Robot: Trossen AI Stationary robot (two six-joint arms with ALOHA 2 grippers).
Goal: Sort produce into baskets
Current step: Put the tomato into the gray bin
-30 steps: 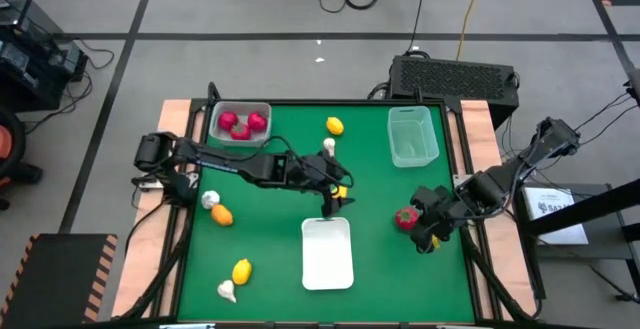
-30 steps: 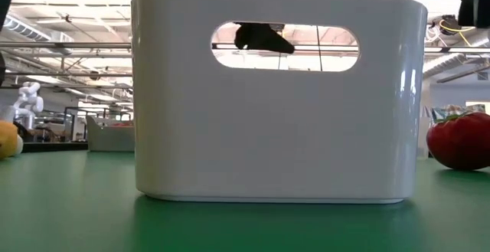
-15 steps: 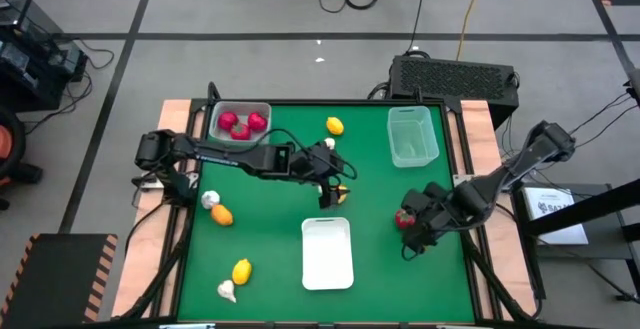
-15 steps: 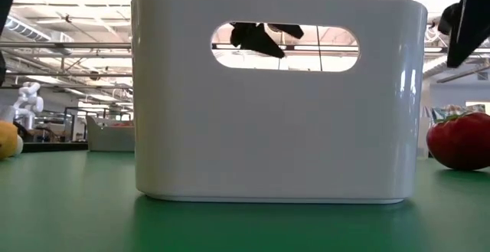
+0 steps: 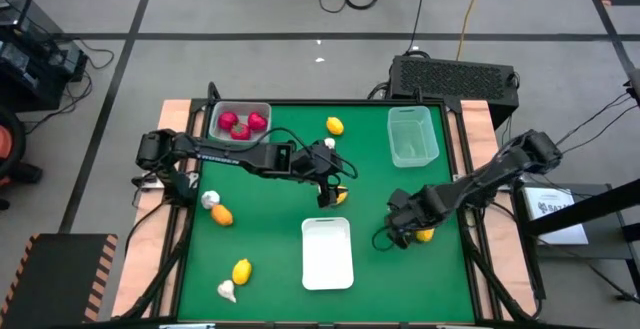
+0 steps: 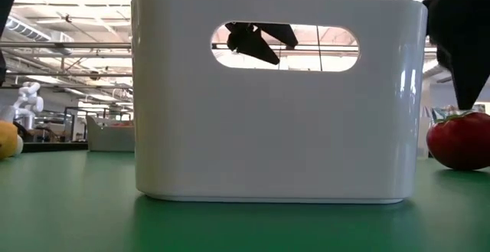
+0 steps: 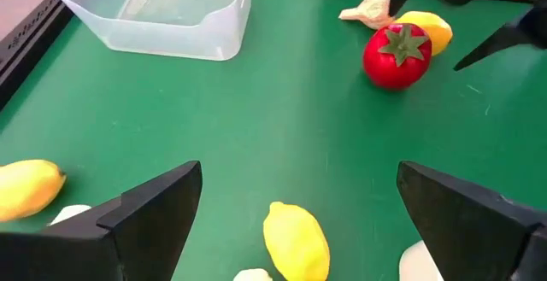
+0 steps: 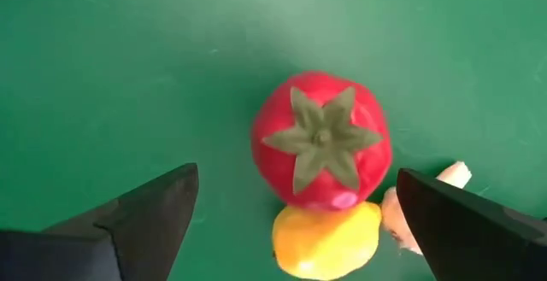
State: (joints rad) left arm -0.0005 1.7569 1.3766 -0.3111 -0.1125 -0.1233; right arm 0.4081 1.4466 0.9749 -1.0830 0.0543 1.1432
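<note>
A red tomato [image 8: 320, 149] lies on the green table with a yellow lemon [image 8: 325, 240] and a white garlic bulb [image 8: 419, 213] touching it. My right gripper [image 8: 293, 187] hangs open above it, pointing straight down, fingers spread to either side, touching nothing; in the high view it [image 5: 400, 224] hides the tomato. My left gripper [image 5: 325, 184] is open over mid-table, above a lemon [image 7: 295, 238]. The whitish-grey basket [image 5: 240, 121] at the far left holds red pieces. The green-tinted basket [image 5: 412, 136] stands at the far right.
A white tub [image 5: 327, 253] stands near the front middle and fills the low view [image 6: 279, 99]. Loose pieces lie around: a lemon [image 5: 335, 125] at the far middle, an orange one [image 5: 222, 215] and garlic [image 5: 209, 199] at the left, a lemon [image 5: 241, 270] and garlic [image 5: 227, 290] front left.
My right gripper has come down and gone toward the table's left, from beside the tomato to right over it, tipping until it points straight down, and it has opened. The tomato has stayed where it was.
</note>
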